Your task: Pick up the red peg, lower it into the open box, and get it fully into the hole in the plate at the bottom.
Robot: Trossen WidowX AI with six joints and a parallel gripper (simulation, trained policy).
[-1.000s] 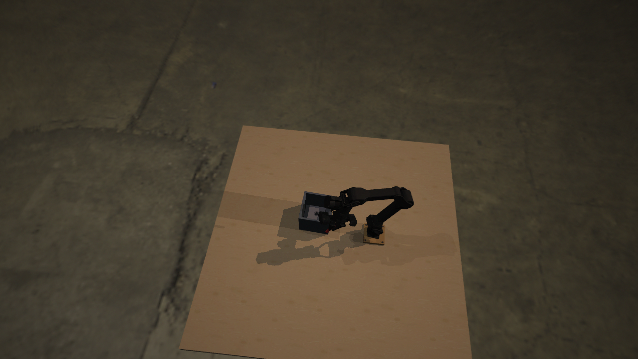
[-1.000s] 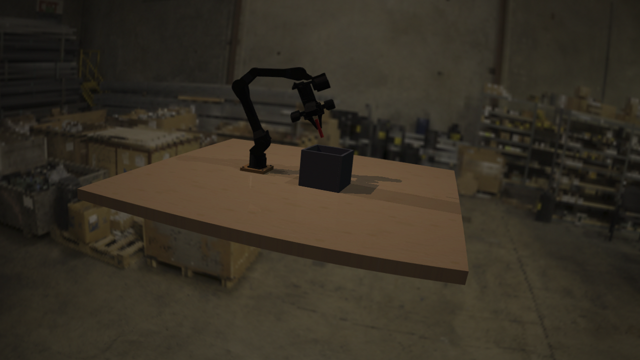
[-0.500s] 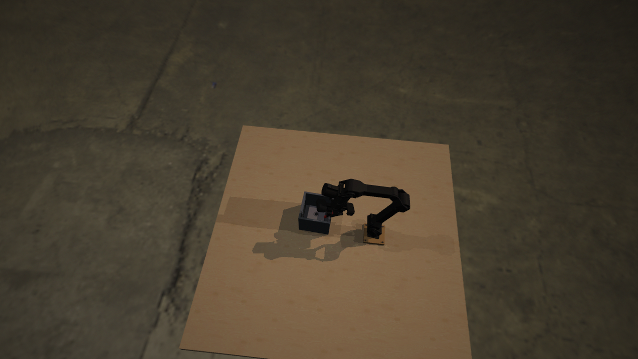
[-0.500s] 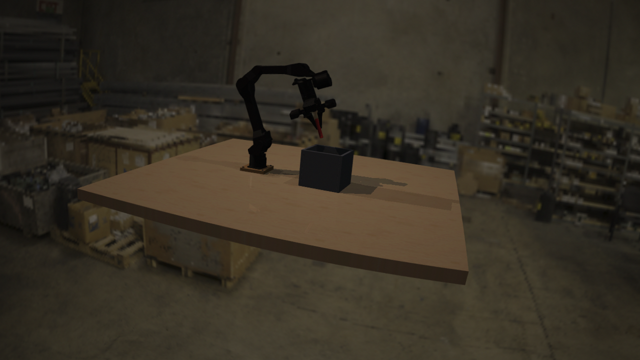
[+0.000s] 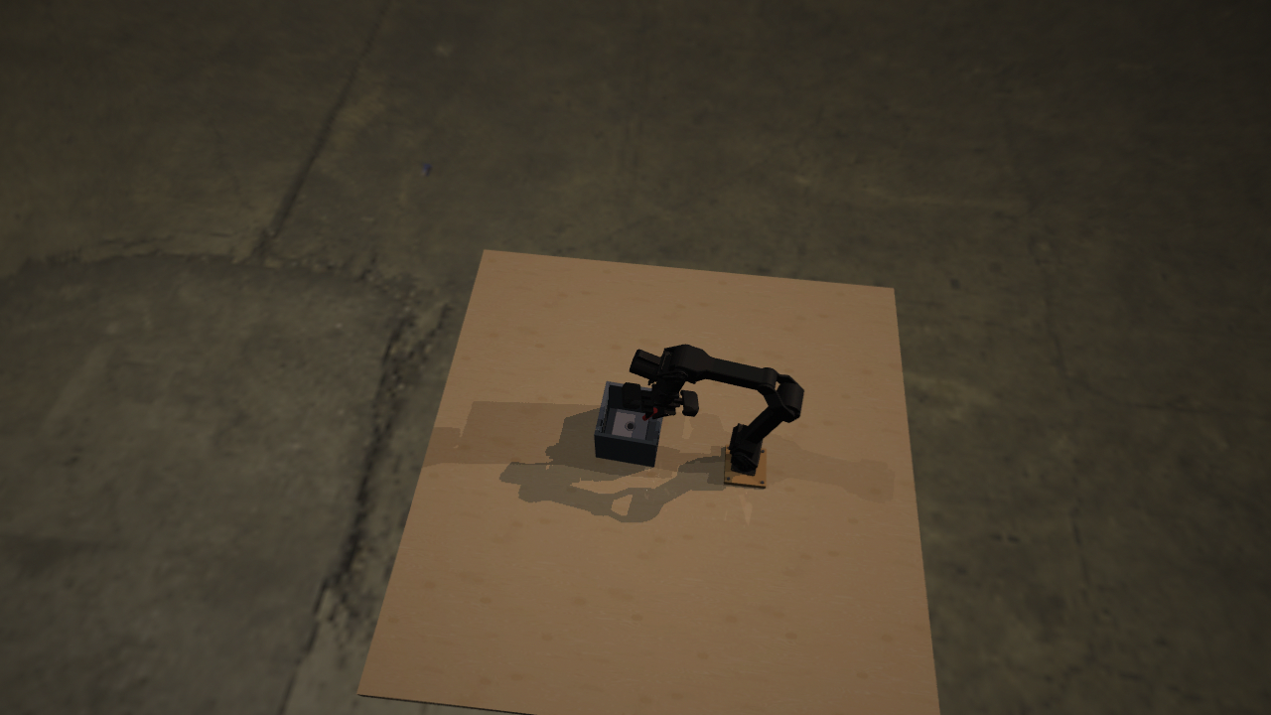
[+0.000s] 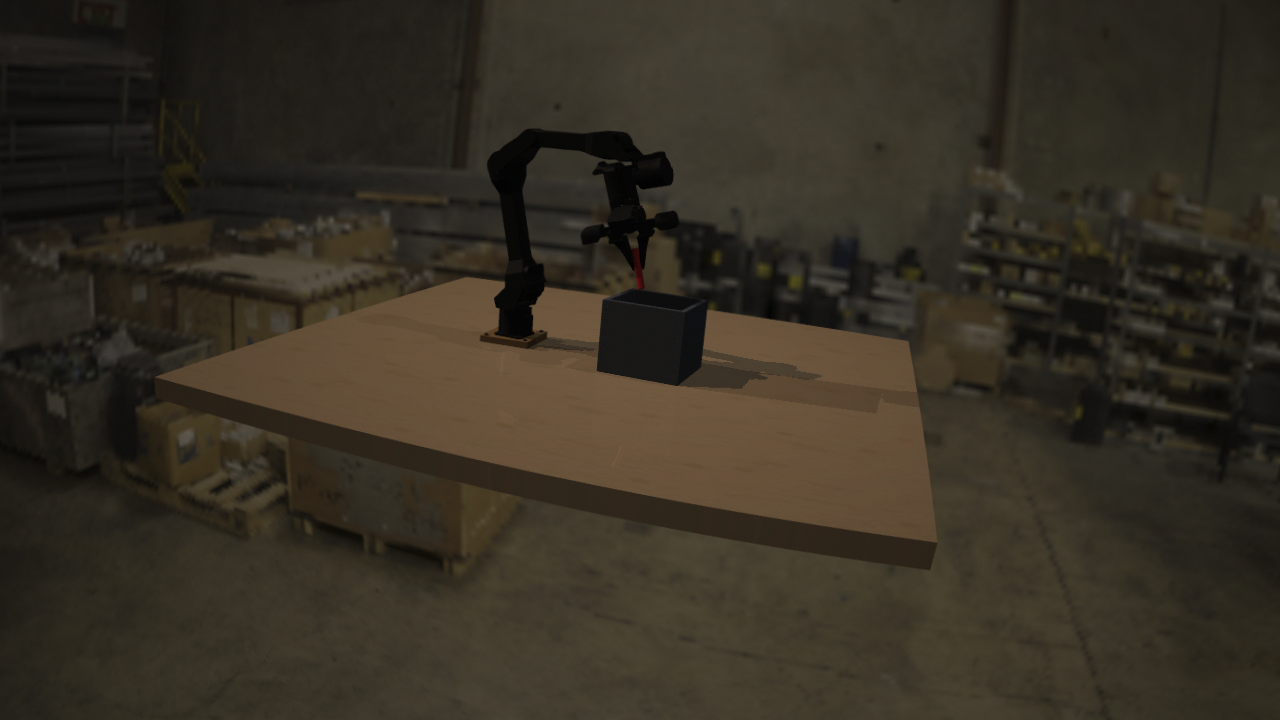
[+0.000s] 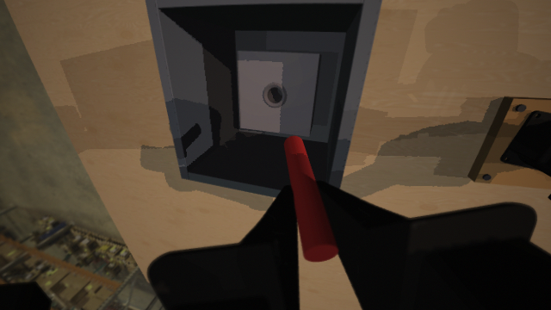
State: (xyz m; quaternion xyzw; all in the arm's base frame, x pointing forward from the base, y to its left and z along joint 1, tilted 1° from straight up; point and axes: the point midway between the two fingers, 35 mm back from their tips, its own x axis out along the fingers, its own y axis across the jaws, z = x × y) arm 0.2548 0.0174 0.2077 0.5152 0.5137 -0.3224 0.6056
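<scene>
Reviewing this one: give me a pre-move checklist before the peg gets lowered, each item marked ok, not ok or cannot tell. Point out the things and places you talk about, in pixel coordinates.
1. Peg [image 5: 654, 411] [image 6: 638, 268] [image 7: 311, 198] held by the gripper [image 5: 653, 410] [image 6: 637, 261] [image 7: 303, 189]: ok, the fingers are shut on it.
2. Box [image 5: 627, 449] [image 6: 640, 340] [image 7: 232, 182] open at the top: ok.
3. Hole [image 5: 629, 425] [image 7: 275, 95] in the plate [image 5: 620, 419] [image 7: 258, 114] unblocked at its mouth: ok, nothing sits in it.
4. Peg upright: not ok, it leans in the exterior view.
5. Peg lined up over the hole: cannot tell for sure; it looks off to one side.
6. Peg clear of the box's rim: cannot tell.
</scene>
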